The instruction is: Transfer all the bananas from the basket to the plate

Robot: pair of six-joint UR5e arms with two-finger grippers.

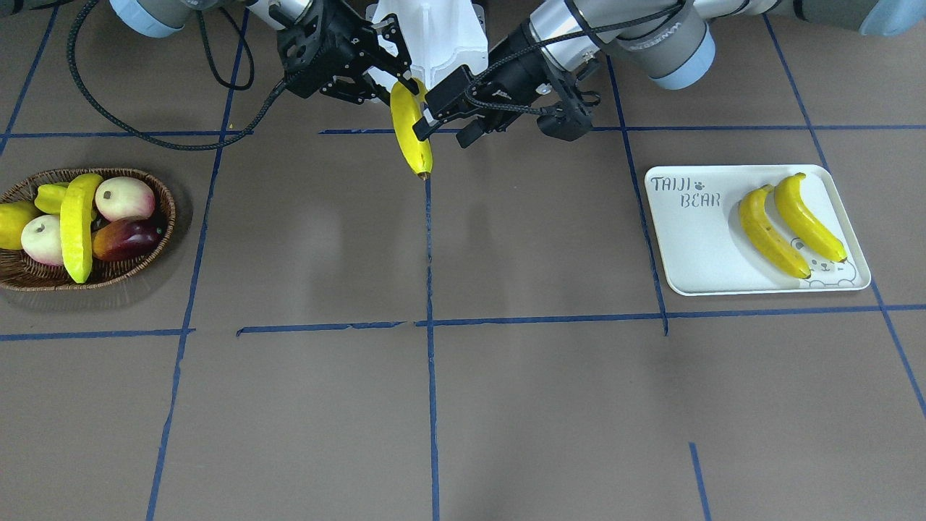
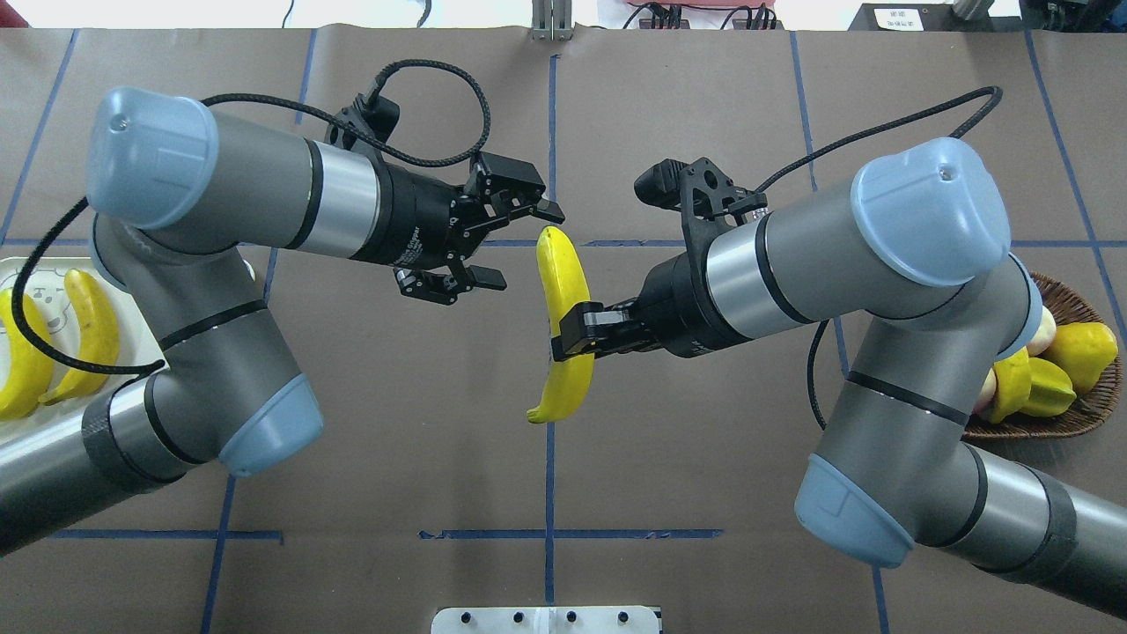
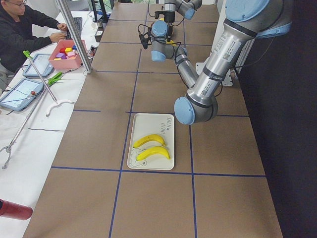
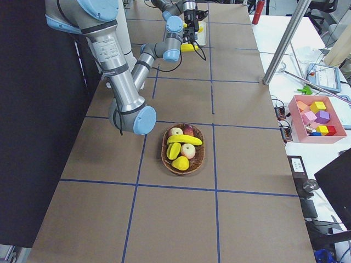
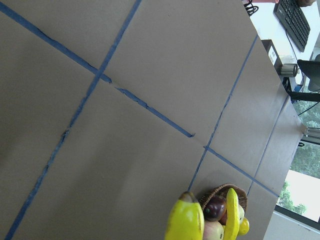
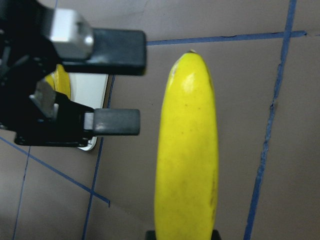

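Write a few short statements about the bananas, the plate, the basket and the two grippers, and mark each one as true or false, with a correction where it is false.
1. Two bananas lie on the plate. True.
2. The left gripper is shut on the held banana. False: the right gripper is shut on it, and the left gripper is open beside it.
3. One banana lies in the basket, across the other fruit. True.
4. The plate stands right beside the basket. False: they are at opposite ends of the table.
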